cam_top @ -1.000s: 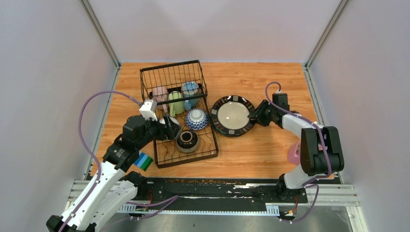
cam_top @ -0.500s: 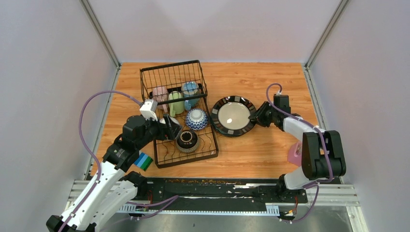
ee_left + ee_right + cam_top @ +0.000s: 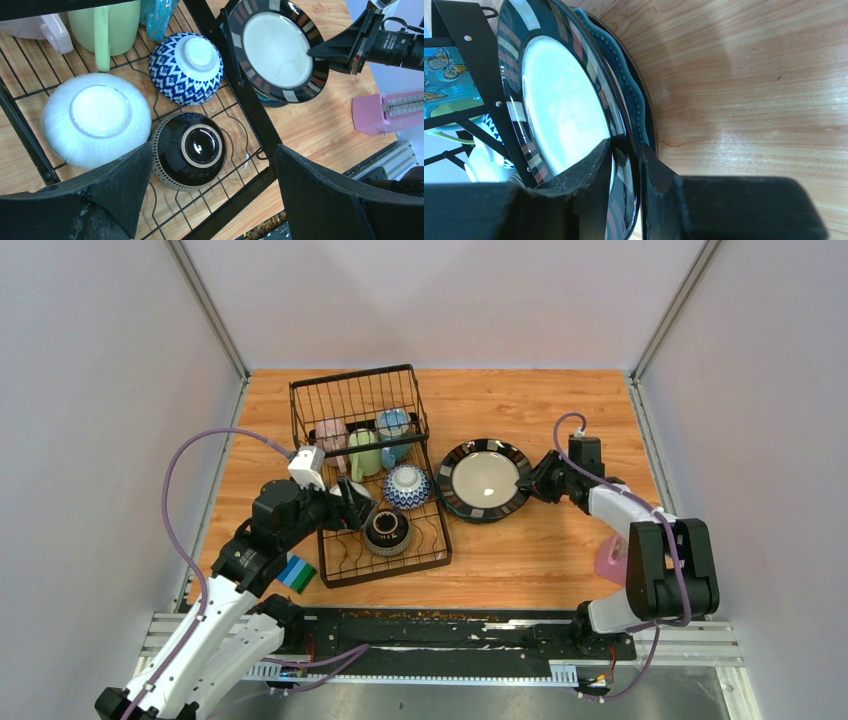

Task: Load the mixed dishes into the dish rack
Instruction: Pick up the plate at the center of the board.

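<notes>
The black-rimmed cream plate [image 3: 483,478] lies on a teal plate [image 3: 634,95] just right of the black wire dish rack [image 3: 330,390]. My right gripper [image 3: 528,480] is shut on the cream plate's right rim, one finger above it and one below [image 3: 626,147]. My left gripper [image 3: 355,508] hangs open over the rack's low tray [image 3: 212,165], nothing between its fingers. Beneath it sit three upturned bowls: dark [image 3: 190,150], blue patterned [image 3: 187,67] and white [image 3: 96,118]. Pink [image 3: 330,435], green [image 3: 363,452] and blue [image 3: 394,427] mugs stand in the basket section.
A blue-green striped sponge [image 3: 295,574] lies at the rack's near left corner. A pink container [image 3: 607,560] stands by the right arm's base. Grey walls close in the wooden table [image 3: 560,550] on three sides.
The right gripper's jaws have narrowed onto the plate's rim and its arm has shifted slightly right. The left arm and the dishes in the rack have not moved.
</notes>
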